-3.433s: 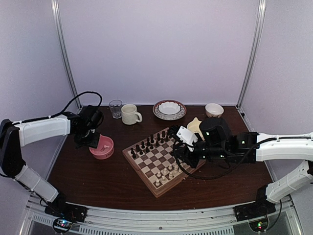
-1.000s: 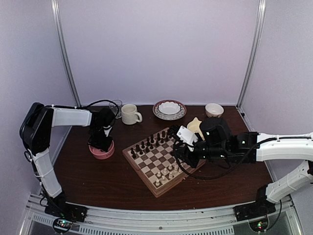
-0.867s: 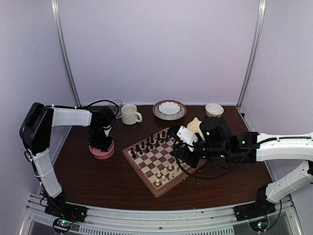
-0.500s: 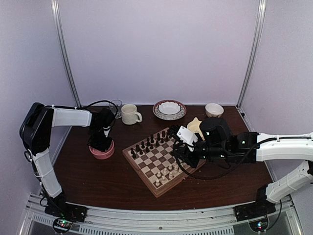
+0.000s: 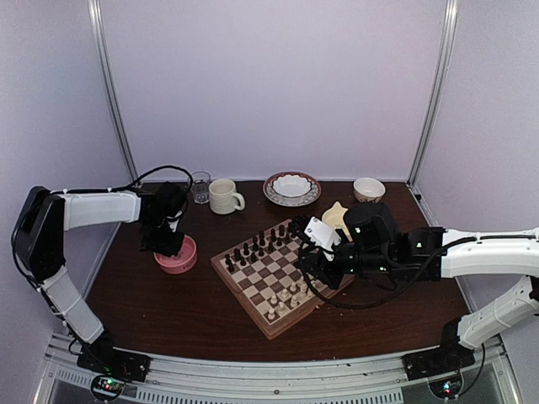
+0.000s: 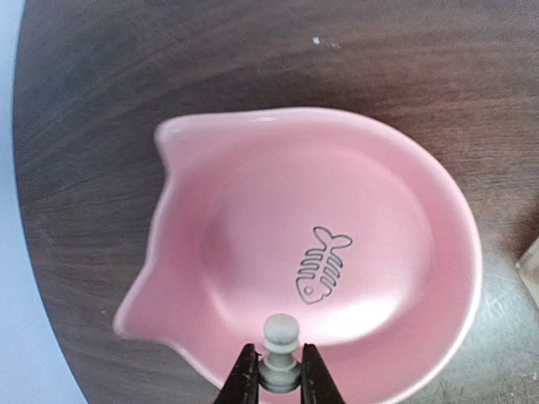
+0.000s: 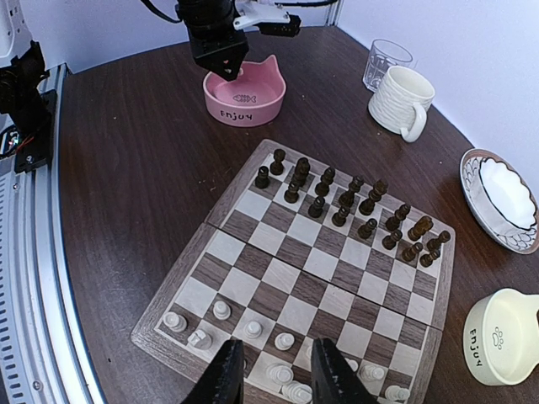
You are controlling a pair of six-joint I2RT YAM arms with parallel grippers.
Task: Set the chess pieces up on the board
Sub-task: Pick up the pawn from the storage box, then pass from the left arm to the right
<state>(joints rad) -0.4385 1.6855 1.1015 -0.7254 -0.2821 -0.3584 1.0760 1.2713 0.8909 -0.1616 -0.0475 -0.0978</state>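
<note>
- Left gripper (image 6: pixel 279 383): clamped on one cream-white pawn (image 6: pixel 281 330), a finger on either side of its base. A second ago you had these jaws much wider.
- Pawn: tipped over between the fingertips, over the near rim of the pink bowl (image 6: pixel 194 244), which has a fish-bone drawing on its floor. In the earliest view a pale piece lay inside that bowl.
- Left arm: since half a second ago its shoulder and elbow have swung out to the left, and the wrist sits a little higher over the bowl.
- Right gripper (image 7: pixel 280 373): fingers apart, gripping nothing, hovering over the board's near edge. You have not moved it across any of the views.
- Board (image 5: pixel 274 273): set at an angle mid-table, in the same place as before.
- Chess pieces (image 7: pixel 221 310): the cream-white ones stand in the two rows nearest the right gripper. The dark pieces (image 7: pixel 337 198) fill the two far rows.
- Behind the bowl: a cream mug (image 5: pixel 223 196) with a glass (image 5: pixel 200 187) beside it, both where they were.
</note>
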